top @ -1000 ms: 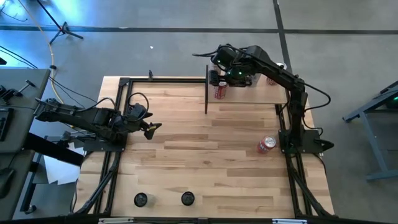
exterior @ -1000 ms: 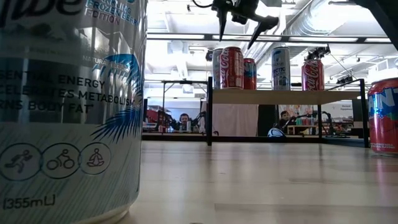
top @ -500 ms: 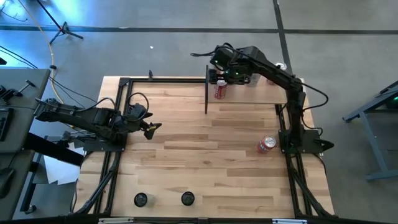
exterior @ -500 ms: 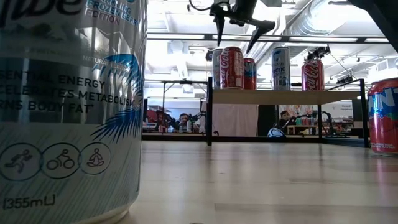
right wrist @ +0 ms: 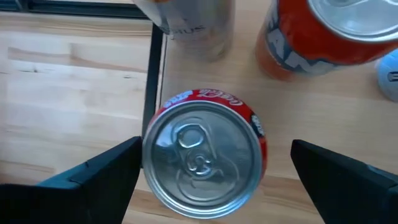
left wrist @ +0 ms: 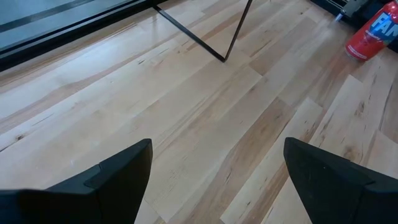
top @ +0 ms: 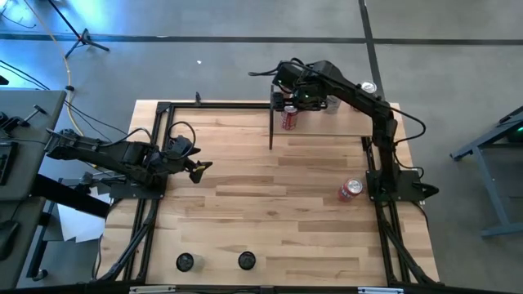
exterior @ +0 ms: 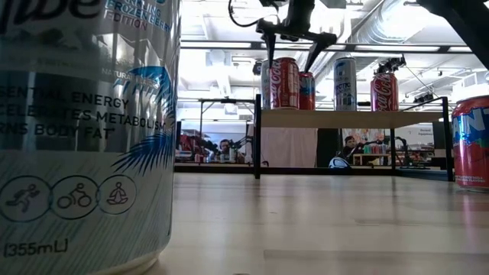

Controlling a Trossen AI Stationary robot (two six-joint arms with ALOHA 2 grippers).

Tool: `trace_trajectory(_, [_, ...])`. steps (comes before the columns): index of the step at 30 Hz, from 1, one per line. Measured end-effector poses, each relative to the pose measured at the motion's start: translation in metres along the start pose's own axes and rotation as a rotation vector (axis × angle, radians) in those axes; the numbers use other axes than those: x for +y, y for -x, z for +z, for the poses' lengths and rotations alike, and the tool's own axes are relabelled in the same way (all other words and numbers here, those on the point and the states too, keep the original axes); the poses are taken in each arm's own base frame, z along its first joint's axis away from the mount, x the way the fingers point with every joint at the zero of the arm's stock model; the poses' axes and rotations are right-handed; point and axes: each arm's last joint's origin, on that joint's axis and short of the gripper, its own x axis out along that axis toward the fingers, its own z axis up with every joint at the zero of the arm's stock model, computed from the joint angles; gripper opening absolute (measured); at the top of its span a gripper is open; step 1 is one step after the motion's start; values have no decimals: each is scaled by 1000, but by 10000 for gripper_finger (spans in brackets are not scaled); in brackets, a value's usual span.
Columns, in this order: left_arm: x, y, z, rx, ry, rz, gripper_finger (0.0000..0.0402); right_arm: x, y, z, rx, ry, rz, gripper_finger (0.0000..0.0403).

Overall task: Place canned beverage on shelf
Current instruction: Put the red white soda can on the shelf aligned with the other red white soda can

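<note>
Over the last second the right pincer (exterior: pixel 289 52) sinks a little toward the red cola can (exterior: pixel 284 82) and shifts toward the shelf's near-left corner, its fingers spreading wider. It now hangs open just above that can, fingers apart on either side of the lid and not touching it, as the right wrist view shows with the silver top (right wrist: pixel 202 155) centred between them.

The red cola can stands upright on the shelf (top: pixel 343 122) at its left end, close to the board's edge and the black upright (exterior: pixel 257 136). Behind and beside it on the board stand more cans: a silver one (right wrist: pixel 189 22), an orange one (right wrist: pixel 323 34) and others along the shelf in the low view, so the left end is crowded.

The left pincer (top: pixel 198 168) waits low over the table's (top: pixel 270 204) left side, fingers spread and empty, with bare planks ahead of it. A red can (top: pixel 350 189) stands near the right arm's base, and two dark cans (top: pixel 185 261) stand by the table's near edge.
</note>
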Motion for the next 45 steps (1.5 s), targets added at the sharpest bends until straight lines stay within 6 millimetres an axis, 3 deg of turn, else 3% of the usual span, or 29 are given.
trace_trajectory(5, [0,0,0,0,0,0,337,0,0,0,1,11,-3,378])
trace_trajectory(14, [0,0,0,0,0,0,337,4,1,-6,-8,28,6,273])
trace_trajectory(45, [0,0,0,0,0,0,337,6,2,-5,29,435,70,282])
